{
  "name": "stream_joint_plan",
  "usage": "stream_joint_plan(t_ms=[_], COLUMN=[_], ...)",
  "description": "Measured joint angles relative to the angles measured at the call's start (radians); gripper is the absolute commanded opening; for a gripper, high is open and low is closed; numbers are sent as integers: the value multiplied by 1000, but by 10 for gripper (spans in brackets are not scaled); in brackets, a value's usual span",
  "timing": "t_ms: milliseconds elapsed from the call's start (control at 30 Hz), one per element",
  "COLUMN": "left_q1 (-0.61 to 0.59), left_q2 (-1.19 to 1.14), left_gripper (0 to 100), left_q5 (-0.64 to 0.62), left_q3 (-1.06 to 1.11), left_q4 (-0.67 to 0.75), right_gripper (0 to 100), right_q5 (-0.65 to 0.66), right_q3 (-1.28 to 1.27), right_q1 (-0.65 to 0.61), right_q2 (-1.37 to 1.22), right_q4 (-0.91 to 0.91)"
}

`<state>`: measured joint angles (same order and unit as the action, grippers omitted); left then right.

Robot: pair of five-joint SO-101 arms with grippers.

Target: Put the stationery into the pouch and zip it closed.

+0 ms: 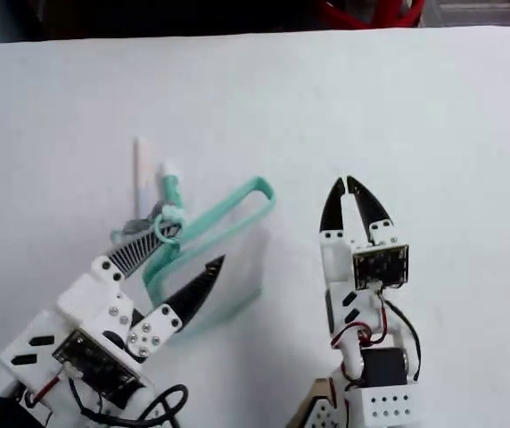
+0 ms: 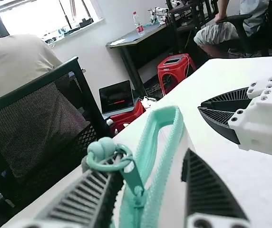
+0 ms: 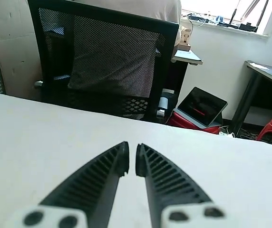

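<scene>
A translucent pouch with mint-green zipper edging (image 1: 219,234) lies on the white table (image 1: 433,107), left of centre in the high view. Its long axis runs from lower left to upper right, and its mouth gapes. The left tool (image 1: 197,242) is spread wide astride the pouch's lower-left end, with the mint ring-shaped zip pull (image 1: 168,218) at the tip of its ribbed finger. Just above the pull lie a thin white stick (image 1: 137,174) and a short mint-and-white stick (image 1: 171,178), both roughly upright in frame. The right tool (image 1: 344,183), right of centre, points up-frame with its tips almost together and nothing between them.
</scene>
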<state>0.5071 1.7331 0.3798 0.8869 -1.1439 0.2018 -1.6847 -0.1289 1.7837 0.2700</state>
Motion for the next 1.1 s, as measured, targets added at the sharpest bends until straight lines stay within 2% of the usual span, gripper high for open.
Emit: stream_joint_plan(t_ms=[67,233,467,567,767,967,1033,1100], left_q1=[2,69,92,92,91,91,92,124], left_q2=[0,0,-12,-75,-100,-100,-100,-100], left_gripper=[85,131,22,56,191,63,17,24], left_q5=[0,38,38,46,80,106,160,216], left_q3=[0,-2,-5,-18,-32,-41,-41,-46], left_q4=[0,-28,-77,-77,-124,-158,-167,-195], right_gripper=[42,42,42,42,42,42,42,42], right_q5=[0,0,0,0,0,0,0,0], right_q3=[0,0,0,0,0,0,0,0], right_q1=[0,0,0,0,0,0,0,0], right_q2=[0,0,0,0,0,0,0,0], right_q4=[0,0,0,0,0,0,0,0])
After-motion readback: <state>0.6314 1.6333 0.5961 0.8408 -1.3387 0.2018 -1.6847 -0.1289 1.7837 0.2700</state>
